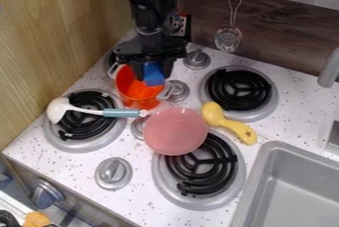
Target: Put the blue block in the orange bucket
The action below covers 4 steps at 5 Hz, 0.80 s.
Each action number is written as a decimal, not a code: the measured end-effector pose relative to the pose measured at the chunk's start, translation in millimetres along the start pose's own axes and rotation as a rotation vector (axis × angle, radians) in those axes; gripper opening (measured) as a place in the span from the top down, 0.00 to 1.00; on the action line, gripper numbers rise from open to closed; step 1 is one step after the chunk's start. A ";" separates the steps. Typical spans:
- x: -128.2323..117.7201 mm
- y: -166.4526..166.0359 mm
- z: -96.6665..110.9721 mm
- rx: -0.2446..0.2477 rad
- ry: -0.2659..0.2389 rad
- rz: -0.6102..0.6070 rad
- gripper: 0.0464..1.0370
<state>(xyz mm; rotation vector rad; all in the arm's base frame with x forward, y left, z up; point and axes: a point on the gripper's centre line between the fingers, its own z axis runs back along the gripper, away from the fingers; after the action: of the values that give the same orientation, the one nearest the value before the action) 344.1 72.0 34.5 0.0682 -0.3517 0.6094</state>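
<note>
From where I stand, the wood wall (56,32) rises at far left. Beside it, the white ladle (61,109) lies over the left burner (83,131), its blue handle pointing right, its tip close to the pink plate's rim. A bit right and nearer me, there's a grey knob (113,173) on the speckled counter (73,176). The orange bucket (134,93) stands upright behind the ladle's handle, and the arm hangs down over it. The gripper (153,71) is clamped on the blue block (154,75), holding it over the bucket's mouth, towards the back right. The pink plate (175,131) sits further right, nearer me than the bucket, partly over the front burner (202,169). Just beside the plate, the yellow toy (228,123) lies at a slant, its thick end towards the back left. Behind that, the strainer (228,37) hangs by the dark back wall (275,40), with the back burner (240,92) in front of it. The grey sink (263,171) is set in at the right, and the tap (329,68) pokes in at the far right edge
</note>
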 end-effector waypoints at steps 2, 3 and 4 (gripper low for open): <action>24.6 10.3 -19.2 -0.023 -0.021 -0.043 0.36; 27.0 10.9 -20.8 -0.019 -0.002 -0.044 0.09; 24.4 14.3 -20.4 0.004 0.019 -0.043 0.03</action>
<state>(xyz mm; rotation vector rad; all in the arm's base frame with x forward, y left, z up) 360.7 100.5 23.1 0.0730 -0.3298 0.5682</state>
